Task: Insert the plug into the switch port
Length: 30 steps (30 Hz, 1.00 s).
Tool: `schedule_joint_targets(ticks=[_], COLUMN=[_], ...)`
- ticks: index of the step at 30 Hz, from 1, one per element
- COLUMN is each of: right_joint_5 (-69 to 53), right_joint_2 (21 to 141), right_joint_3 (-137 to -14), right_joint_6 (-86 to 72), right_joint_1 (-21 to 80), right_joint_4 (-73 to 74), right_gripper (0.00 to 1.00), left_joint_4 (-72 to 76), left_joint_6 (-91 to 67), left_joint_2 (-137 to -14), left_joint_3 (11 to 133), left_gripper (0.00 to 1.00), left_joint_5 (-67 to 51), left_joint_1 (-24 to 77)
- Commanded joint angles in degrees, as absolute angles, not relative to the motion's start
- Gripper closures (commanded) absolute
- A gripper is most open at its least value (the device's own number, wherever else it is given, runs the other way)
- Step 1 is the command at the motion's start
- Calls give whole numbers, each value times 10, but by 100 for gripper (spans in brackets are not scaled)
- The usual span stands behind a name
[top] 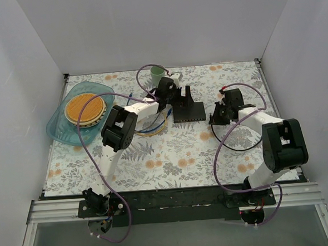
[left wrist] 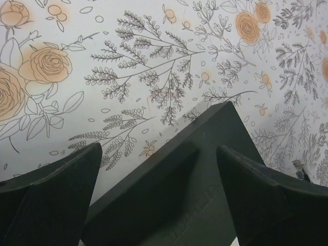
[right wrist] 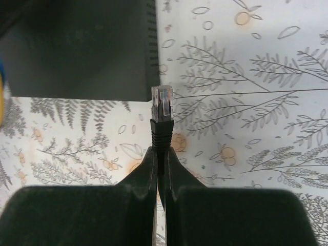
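The switch (top: 188,113) is a flat dark grey box lying mid-table, its row of sockets along the near edge. My left gripper (top: 177,96) is open over its far end. In the left wrist view (left wrist: 159,148) the switch (left wrist: 179,205) lies between and under the fingers, the right one (left wrist: 271,200) overlapping its top. My right gripper (top: 215,118) is shut on the plug (right wrist: 162,102), which has a clear tip and a black boot. The plug tip sits just off the corner of the switch (right wrist: 77,48). The black cable (top: 232,144) loops toward me.
A blue tray (top: 58,126) holding a woven round mat (top: 85,109) stands at the left. A green cup (top: 157,74) stands at the back. Yellow and blue cable loops (top: 153,128) lie left of the switch. White walls enclose the floral mat.
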State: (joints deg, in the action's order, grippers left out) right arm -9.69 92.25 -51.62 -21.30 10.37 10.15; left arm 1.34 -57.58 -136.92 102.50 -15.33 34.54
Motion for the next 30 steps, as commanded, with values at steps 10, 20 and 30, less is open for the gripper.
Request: schedule_joint_targets(ticks=[10,20,30], right_joint_5=[-114,-133,-182], right_joint_2=[932,928,868], right_joint_3=[-486,-453,-369], right_joint_6=[-193,-149,-166], right_joint_1=[161,268,304], right_joint_4=[51,66,27], right_gripper=[99,99,99], left_joint_4=[16,61,62], left_joint_6=[-656,-720,-756], left_joint_2=[-1182,-1078,-1022], left_joint_3=[774,649,589], left_gripper=[6,6,7], left_joint_5=[-207,-178,-183], left_joint_1=[376,410,456])
